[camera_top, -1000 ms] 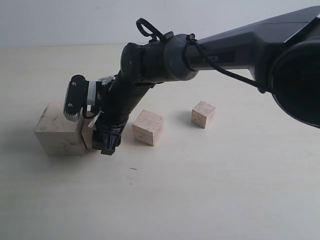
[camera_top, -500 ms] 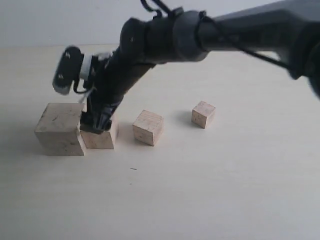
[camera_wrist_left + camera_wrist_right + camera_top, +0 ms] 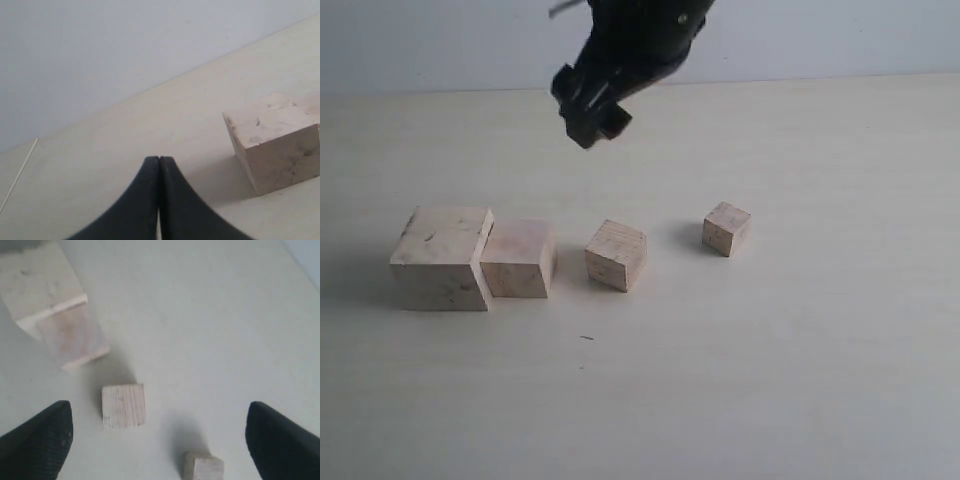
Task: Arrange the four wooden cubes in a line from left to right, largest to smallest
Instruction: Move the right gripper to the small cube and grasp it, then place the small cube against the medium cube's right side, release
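Note:
Four wooden cubes stand in a row on the table. The largest cube [image 3: 440,258], with dark scuffs, is at the left and touches the second cube [image 3: 518,258]. The third cube [image 3: 616,254] and the smallest cube [image 3: 727,228] follow with gaps between them. My right gripper [image 3: 592,118] hangs open high above the row, holding nothing. Its wrist view looks down on the largest cube [image 3: 37,282], second cube [image 3: 75,340], third cube [image 3: 123,405] and smallest cube [image 3: 202,467], between its spread fingertips [image 3: 40,440]. My left gripper [image 3: 159,161] is shut and empty, well above the table.
The pale table [image 3: 770,380] stretches bare in front of the row and to its right. A light wall [image 3: 820,35] rises behind the far edge. A small dark speck [image 3: 586,338] lies in front of the cubes.
My right gripper has let go of the second cube and risen up and back, away from the row. The second cube stays beside the largest.

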`<state>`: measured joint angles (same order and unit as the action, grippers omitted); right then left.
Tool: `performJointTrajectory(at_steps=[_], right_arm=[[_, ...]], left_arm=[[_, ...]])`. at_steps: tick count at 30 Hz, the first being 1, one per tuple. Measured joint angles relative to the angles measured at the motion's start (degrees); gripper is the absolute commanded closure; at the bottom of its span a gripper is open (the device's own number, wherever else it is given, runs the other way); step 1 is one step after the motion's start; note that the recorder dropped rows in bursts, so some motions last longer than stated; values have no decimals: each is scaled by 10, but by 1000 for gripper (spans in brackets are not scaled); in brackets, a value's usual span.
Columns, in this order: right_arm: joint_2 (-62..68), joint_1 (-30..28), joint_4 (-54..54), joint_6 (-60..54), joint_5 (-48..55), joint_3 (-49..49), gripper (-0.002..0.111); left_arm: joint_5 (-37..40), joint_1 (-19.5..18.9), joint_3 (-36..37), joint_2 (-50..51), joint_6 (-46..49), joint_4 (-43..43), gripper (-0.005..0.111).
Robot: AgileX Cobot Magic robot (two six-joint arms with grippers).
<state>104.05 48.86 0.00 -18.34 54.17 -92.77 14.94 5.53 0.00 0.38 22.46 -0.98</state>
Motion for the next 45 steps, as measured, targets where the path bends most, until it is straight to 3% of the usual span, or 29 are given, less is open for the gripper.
performJointTrajectory(at_steps=[11,15,17,18,20,24,27,30,45], right_arm=[[147,0,-12,19,-49,52,20],[192,0,-66,70,-85,52,24],[207,0,-78,75,-89,52,42],[210,0,-78,72,-89,52,59],[206,0,-78,66,-89,52,108],[142,0,-58,25,-108,44,107],[114,0,74,-183,-118,39,107],[128,0,133,-312,-104,39,107],[194,1,123,-305,-61,39,107]], left_arm=[[1,0,0,0,0,0,107],[1,0,0,0,0,0,107],[1,0,0,0,0,0,107],[1,0,0,0,0,0,107],[1,0,0,0,0,0,107],[1,0,0,0,0,0,107],[1,0,0,0,0,0,107],[1,0,0,0,0,0,107],[1,0,0,0,0,0,107]])
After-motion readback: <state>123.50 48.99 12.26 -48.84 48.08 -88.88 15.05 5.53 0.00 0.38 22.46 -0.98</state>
